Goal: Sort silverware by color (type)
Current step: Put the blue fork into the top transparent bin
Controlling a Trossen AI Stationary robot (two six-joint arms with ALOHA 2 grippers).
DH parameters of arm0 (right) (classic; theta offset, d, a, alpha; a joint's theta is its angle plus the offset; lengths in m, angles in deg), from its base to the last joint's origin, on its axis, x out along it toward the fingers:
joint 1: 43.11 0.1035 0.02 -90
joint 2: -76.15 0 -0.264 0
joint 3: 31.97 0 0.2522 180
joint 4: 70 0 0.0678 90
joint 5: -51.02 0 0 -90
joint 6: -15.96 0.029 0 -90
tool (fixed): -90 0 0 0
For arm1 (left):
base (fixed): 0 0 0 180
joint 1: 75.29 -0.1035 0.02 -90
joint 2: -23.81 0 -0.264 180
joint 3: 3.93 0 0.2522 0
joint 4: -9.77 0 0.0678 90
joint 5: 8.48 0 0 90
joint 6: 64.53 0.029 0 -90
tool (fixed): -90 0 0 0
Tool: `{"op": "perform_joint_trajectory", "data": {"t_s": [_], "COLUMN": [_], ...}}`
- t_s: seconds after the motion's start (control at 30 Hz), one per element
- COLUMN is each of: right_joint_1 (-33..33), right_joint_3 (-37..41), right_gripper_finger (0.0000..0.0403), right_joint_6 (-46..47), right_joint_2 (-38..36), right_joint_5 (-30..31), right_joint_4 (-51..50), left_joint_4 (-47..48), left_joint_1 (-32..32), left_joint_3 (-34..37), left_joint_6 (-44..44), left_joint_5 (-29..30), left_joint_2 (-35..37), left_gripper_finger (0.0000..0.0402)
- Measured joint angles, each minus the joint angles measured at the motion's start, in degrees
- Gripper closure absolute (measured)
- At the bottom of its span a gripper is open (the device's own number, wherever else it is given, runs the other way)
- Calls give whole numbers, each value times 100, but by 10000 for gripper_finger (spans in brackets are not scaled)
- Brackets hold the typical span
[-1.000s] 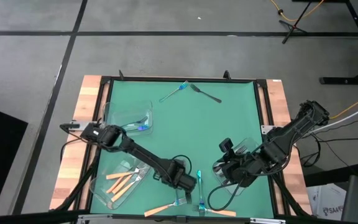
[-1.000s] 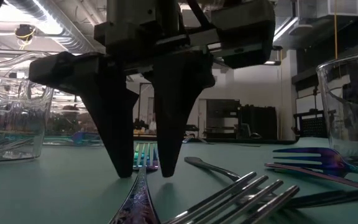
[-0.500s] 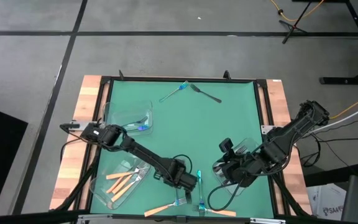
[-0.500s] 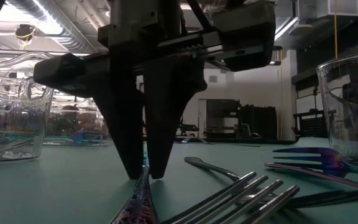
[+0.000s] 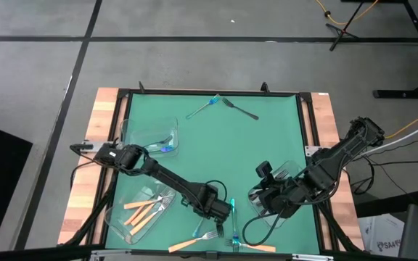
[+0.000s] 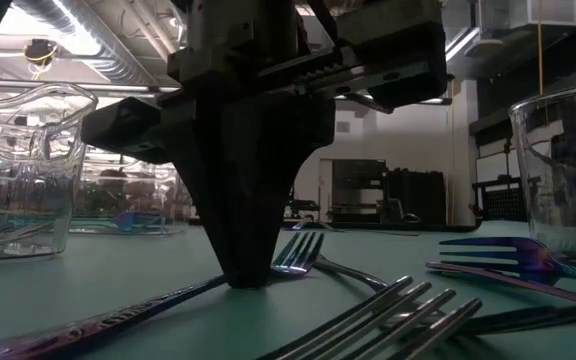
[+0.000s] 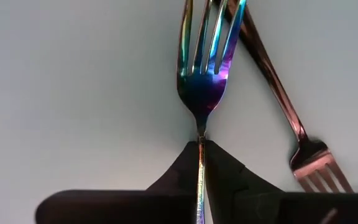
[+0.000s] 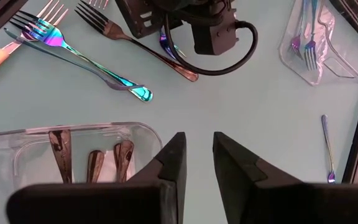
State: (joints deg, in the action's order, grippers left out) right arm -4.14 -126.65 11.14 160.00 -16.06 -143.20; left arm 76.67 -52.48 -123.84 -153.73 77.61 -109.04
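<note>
The left gripper [image 7: 201, 163] is seen with its fingers [image 6: 248, 200] pressed together on the slim handle of an iridescent blue-teal fork [image 7: 205, 68], low on the green tabletop [image 5: 223, 145] near its front edge. A dark fork [image 7: 278, 93] lies just beside it. The right gripper [image 8: 197, 155] is held with a narrow gap between its fingers, holding nothing, over a clear tray [image 8: 17, 140] of dark forks near the front right corner. Orange-handled forks [image 5: 142, 210] are gathered in a tray at the front left.
</note>
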Motion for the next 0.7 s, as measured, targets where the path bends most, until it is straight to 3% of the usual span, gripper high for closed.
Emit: {"op": "perform_joint_trajectory", "data": {"t_s": [0.4, 0.7], "right_joint_1": [-1, -1], "right_joint_3": [-2, -3], "right_gripper_finger": [333, 333], "right_joint_6": [0, 0], "right_joint_2": [0, 0], "right_joint_5": [0, 0], "right_joint_4": [-4, -12], "left_joint_4": [110, 1014], "left_joint_1": [-33, -222], "left_joint_3": [-111, -570], "left_joint_6": [662, 1666], "left_joint_5": [240, 336], "left_joint_2": [37, 322], "left_gripper_finger": [396, 396]}}
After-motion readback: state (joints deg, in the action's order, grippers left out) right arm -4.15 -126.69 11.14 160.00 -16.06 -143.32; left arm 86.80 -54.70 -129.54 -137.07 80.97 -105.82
